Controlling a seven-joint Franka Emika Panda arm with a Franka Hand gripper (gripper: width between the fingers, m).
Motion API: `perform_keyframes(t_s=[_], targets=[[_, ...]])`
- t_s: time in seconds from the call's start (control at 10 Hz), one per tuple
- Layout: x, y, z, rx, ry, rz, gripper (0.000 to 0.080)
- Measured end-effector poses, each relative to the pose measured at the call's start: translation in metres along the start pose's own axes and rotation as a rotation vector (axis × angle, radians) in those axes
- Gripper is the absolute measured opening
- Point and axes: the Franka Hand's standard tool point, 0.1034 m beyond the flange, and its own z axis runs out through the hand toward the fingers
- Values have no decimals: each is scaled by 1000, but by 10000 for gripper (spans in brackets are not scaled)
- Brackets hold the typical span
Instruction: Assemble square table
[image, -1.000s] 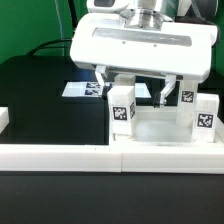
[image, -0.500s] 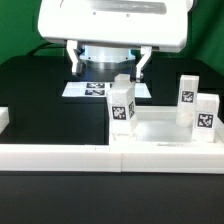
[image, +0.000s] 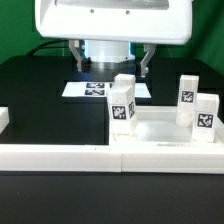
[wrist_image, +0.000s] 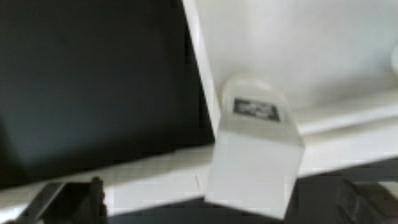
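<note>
The square table top (image: 160, 128) is a white rimmed tray at the exterior view's right. Four white tagged leg blocks stand upright on it: two at the left, one behind the other, and two at the right (image: 187, 94) (image: 206, 112). My gripper (image: 112, 62) hangs open and empty above and behind the left leg blocks, with one finger (image: 77, 58) on each side. In the wrist view a left leg block (wrist_image: 258, 140) shows below and between my open fingers (wrist_image: 71, 200), with the tray top (wrist_image: 302, 50) beyond it.
The marker board (image: 95, 88) lies on the black table behind the tray, under my gripper. A long white rail (image: 80, 156) runs along the front. Another white piece (image: 3, 118) sits at the exterior view's left edge.
My gripper has moved up and toward the exterior view's left, away from above the tray's middle. It stayed open and empty. The leg blocks have not moved.
</note>
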Motion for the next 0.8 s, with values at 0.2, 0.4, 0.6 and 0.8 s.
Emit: perform_keyframes(t_s=[0.2, 0.4, 0.6, 0.8], targets=[[5, 0, 0, 0, 23, 0, 649], [8, 0, 4, 24, 60, 24, 649], [8, -14, 9, 37, 88, 74, 649], [7, -20, 17, 36, 90, 85, 649]])
